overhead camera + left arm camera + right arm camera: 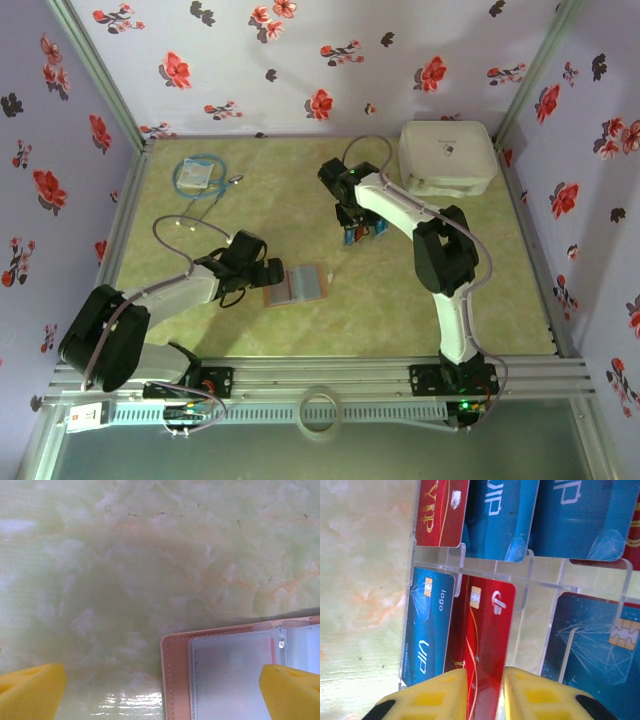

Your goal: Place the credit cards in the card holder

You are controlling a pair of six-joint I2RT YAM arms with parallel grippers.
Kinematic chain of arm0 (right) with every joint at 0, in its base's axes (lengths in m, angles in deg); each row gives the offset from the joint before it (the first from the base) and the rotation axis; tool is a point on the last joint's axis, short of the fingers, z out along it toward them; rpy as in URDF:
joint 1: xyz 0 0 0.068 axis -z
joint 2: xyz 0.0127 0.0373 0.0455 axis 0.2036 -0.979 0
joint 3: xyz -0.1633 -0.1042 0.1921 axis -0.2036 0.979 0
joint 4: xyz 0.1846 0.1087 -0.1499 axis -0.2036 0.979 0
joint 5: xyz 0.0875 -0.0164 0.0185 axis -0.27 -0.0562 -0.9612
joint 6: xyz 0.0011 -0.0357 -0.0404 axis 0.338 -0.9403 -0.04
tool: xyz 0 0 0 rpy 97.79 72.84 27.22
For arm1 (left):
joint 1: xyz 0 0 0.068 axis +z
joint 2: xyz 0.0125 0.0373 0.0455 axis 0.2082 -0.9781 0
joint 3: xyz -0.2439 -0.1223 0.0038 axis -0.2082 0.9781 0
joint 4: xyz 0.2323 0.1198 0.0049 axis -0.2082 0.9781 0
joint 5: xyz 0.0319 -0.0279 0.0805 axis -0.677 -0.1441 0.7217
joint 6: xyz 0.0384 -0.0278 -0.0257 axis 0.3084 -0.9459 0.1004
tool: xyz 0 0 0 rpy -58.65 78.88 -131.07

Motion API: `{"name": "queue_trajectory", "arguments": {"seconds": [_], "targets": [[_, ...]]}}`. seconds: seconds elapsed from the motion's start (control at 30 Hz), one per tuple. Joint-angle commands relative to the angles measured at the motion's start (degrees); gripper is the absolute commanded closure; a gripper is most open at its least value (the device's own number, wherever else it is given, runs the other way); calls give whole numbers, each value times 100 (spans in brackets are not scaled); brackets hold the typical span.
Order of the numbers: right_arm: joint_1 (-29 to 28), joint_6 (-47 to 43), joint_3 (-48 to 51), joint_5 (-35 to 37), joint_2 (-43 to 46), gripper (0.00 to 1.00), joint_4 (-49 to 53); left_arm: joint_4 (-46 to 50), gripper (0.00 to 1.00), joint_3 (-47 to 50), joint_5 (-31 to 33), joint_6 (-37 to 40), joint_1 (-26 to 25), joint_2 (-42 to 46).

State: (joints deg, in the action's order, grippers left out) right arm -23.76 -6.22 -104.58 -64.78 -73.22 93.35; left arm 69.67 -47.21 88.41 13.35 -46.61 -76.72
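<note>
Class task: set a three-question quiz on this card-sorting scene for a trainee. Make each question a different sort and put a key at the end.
1. True or false: the left fingers are clamped shut on the card holder.
2. Multiple choice: the card between the right fingers, standing in the clear rack, is A) blue, B) red, C) green.
3. Short answer: in the top view, which corner of the table holds the white box?

Key:
1. False. They stand wide apart and the card holder lies open on the table.
2. B.
3. The far right corner.
</note>
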Motion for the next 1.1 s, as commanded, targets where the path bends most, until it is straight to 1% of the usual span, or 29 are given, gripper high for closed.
{"name": "queue_trajectory", "arguments": {"seconds": [0.0, 0.37, 0.5, 0.83, 0.97, 1.07], "targets": [[78, 105, 94, -143, 270, 79, -100, -78, 0, 49, -59, 115, 0, -42], [243, 224, 432, -621, 507, 93, -461, 7, 0, 18, -58, 116, 4, -7], [281, 221, 532, -760, 701, 100, -551, 79, 0, -17, -56, 123, 5, -8], [307, 126, 616, -998, 1392, 100, -640, 589, 0, -274, 132, 240, 22, 198], [299, 188, 808, -1364, 1850, 100, -952, 910, 0, -390, 263, 298, 39, 321], [282, 276, 1110, -1856, 2181, 100, -1440, 1154, 0, -479, 368, 342, 39, 418]]}}
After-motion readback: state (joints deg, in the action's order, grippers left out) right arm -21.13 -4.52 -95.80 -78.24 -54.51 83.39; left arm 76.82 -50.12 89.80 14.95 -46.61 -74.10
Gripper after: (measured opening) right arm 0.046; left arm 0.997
